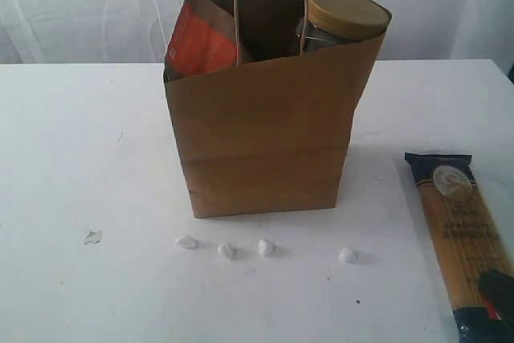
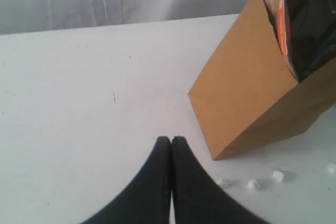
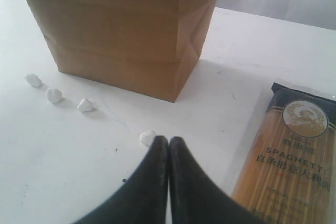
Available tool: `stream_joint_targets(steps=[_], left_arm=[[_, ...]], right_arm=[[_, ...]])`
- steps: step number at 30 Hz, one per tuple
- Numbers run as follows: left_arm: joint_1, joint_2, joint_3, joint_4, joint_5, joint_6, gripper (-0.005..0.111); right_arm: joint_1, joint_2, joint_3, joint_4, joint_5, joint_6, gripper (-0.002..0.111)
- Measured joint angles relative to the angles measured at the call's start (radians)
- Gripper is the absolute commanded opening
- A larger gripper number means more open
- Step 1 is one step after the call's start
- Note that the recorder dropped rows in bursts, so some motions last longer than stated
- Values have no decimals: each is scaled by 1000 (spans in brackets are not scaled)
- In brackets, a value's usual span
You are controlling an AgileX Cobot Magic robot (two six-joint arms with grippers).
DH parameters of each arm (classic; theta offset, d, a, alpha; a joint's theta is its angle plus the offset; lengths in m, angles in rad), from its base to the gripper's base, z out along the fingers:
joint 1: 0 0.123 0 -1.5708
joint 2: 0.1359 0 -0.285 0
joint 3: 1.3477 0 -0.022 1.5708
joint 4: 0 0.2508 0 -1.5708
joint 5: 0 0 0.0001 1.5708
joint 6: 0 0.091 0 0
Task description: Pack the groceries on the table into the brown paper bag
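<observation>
1. The right gripper [image 3: 168, 140] is nearest the lens. Its two dark fingers are pressed together with nothing between them, and it hangs low over the table [image 3: 68, 182].
2. A small white pebble-like bit [image 3: 148, 138] lies just ahead of those fingertips. Three more trail away from it in a loose row along the foot of the bag.
3. The long spaghetti packet [image 3: 294, 166] lies flat on the table just beside the right gripper, apart from the fingers. Its dark printed end points away from the gripper.
4. The brown paper bag [image 3: 126, 30] stands upright ahead of the right gripper, past the pebble-like bits and near the packet without touching it.
5. The left gripper [image 2: 171, 139] is also closed and holds nothing. It sits over bare table, with the bag ahead of it and off to one side, well apart from its tips.
6. The brown pouch with orange-red panel [image 1: 201, 38] and the tan-lidded clear jar [image 1: 345, 15] stick up out of the bag's open mouth. What lies deeper inside cannot be seen.
7. Judged from this, the packing is nearly done and the packet is the only grocery in sight outside the bag. The step in hand looks like the right arm's approach to it.
8. The next move calls for the right fingers to part, shift over the packet and straddle its narrow width. The packet would then need lifting and tipping on end to pass between the handles, pouch and jar.
</observation>
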Motion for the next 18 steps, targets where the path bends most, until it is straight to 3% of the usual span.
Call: stream_joint_targets(steps=[4,18], left_arm=[[0,-53,100,-52,-7,-27,0],[0,-58,109,-117,10,-33,0]], right_arm=[[0,0,0,0,0,0,0],[0,0,0,0,0,13,0]])
